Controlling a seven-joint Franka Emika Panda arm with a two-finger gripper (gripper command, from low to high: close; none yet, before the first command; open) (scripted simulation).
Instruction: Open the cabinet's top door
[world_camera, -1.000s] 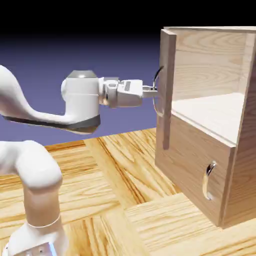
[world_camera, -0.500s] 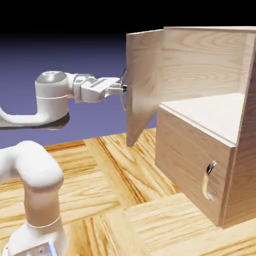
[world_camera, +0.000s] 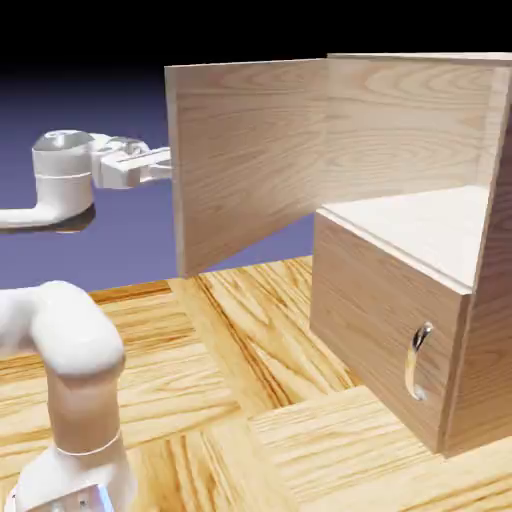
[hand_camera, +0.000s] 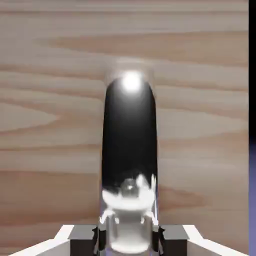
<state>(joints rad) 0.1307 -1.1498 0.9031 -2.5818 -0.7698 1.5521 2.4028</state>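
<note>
We see the top door (world_camera: 250, 160) swung wide, hiding our pincer (hand_camera: 128, 239); up close, it's clamped on the handle (hand_camera: 130, 150).

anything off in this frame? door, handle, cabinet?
Nothing stands out. The top door is swung wide and hangs straight on the cabinet, showing a bare upper shelf. The gripper is shut on the door's silver handle, centred between the fingers. The lower panel sits flush and closed.
</note>
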